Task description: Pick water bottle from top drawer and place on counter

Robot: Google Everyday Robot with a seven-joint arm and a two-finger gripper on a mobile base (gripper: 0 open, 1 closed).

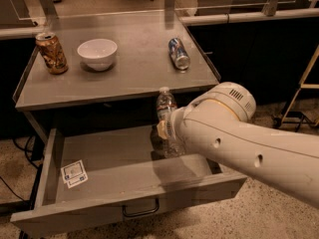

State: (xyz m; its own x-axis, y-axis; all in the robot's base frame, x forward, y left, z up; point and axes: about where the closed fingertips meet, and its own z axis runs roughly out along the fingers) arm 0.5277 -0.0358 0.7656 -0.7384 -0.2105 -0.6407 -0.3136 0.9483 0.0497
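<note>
- One bottle [166, 107] stands upright in my pincer [163, 141], which is clamped on its lower half. I see one tan finger [155, 139] against its side, and the white arm [234, 133] hides the rest.
- Under the pincer is the open drawer [109, 156]; just behind it is the front edge of the surface [134, 68], with the bottle's cap about level with that edge.
- Below and left of the pincer, a white card [74, 174] lies on the drawer floor.
- Beyond the pincer, on the surface, are a blue can [179, 53] on its side, a white bowl [97, 53] further left, and a brown can [52, 53] upright at far left.
</note>
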